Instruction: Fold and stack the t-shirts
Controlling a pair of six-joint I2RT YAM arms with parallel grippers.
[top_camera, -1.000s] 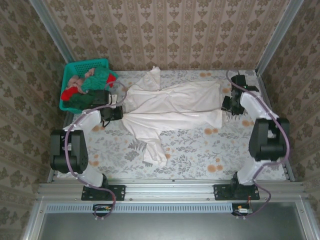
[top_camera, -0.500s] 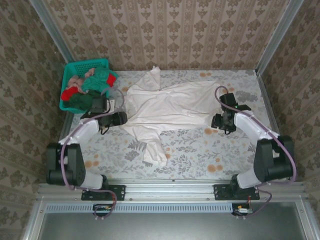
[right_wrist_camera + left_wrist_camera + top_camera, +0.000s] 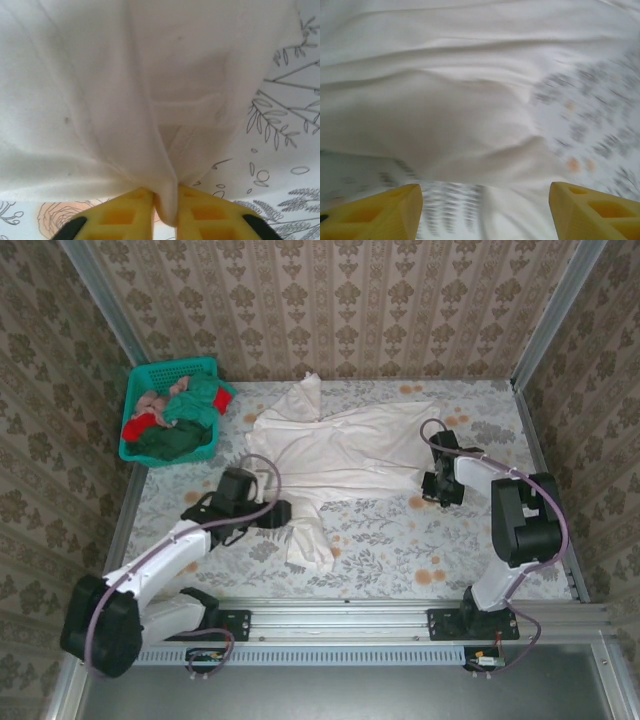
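Two end effectors work one white t-shirt (image 3: 345, 450) spread on the counter (image 3: 400, 545): the right end effector (image 3: 165, 202) has just pinched shut on its hem edge. The left end effector (image 3: 280, 512), newly opened and empty, has moved beside the near sleeve (image 3: 312, 535), likely preparing the next fold.

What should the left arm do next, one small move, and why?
Probably lower the left pincer onto the white t-shirt edge beneath it and close. The right pincer is shut on a fold at the shirt's right end, while the left one hangs open above the cloth, gripping nothing; both ends likely need a hold before folding.
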